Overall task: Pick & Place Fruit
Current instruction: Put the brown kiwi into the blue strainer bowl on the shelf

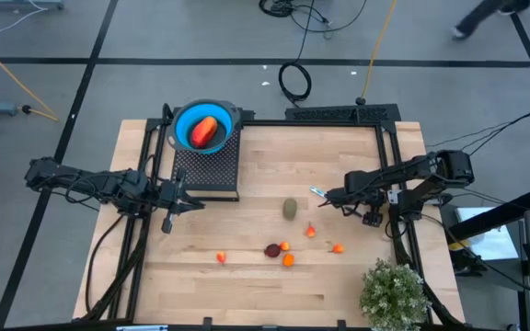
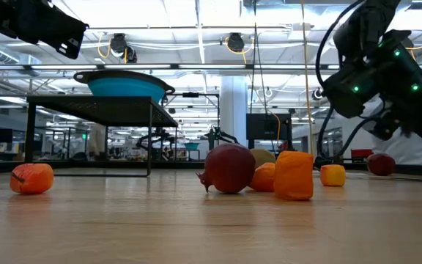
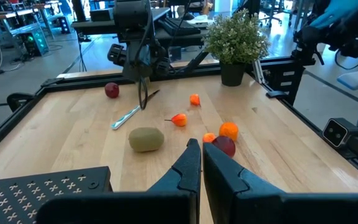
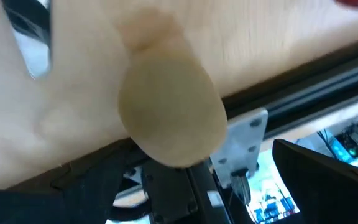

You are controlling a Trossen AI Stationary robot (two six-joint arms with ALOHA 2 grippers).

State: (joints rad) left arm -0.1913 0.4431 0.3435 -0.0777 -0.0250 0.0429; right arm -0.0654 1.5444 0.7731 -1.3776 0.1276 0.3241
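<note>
On the counter [image 1: 201, 285] lie one brownish-green oval fruit [image 1: 290, 209], two dark red fruits [image 1: 271, 249] and five small orange pieces [image 1: 288, 260], all centre-right, clear of edges. One red-orange fruit [image 1: 207, 131] sits in the blue bowl [image 1: 181, 120]. Left gripper [image 1: 167, 221] is pressed together, empty; right gripper [image 1: 324, 197] is spread beside the oval.

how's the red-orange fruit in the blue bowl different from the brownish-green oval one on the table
The red-orange fruit is longer and brightly coloured; the brownish-green oval fruit is shorter, rounder and dull. The red-orange one already lies in the blue bowl on the black rack; the oval one lies on the bare wooden table, near the silvery utensil. Neither is held by a gripper.
</note>
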